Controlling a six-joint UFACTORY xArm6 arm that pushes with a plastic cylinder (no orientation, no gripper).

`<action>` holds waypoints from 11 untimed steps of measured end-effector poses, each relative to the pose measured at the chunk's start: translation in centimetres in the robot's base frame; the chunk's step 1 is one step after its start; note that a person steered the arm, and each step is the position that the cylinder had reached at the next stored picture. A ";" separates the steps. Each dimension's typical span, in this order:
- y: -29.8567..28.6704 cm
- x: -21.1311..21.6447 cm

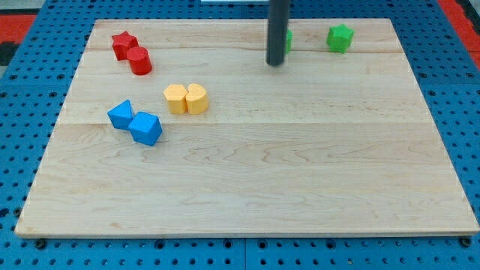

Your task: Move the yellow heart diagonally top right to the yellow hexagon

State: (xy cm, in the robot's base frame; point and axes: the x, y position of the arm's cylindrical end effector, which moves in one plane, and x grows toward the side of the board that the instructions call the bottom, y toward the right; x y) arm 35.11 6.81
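Note:
The yellow heart (197,98) lies left of the board's middle, touching the right side of the yellow hexagon (175,98). My tip (276,64) stands near the view's top, up and to the right of the yellow pair, well apart from them. It is just left of a green block (288,40) that the rod partly hides.
A green star (340,37) sits at the top right. A red star (124,44) and a red cylinder (139,61) touch at the top left. Two blue blocks (120,115) (145,127) touch at the left. The wooden board (300,187) lies on a blue pegboard.

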 end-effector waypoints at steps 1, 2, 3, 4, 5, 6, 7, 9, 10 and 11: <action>-3.5 8.9; -10.3 7.5; -14.7 3.5; -13.6 7.9; -19.2 5.7; -20.3 3.1; -14.8 2.8; -13.6 -2.2; -13.2 -5.1; -11.7 -5.4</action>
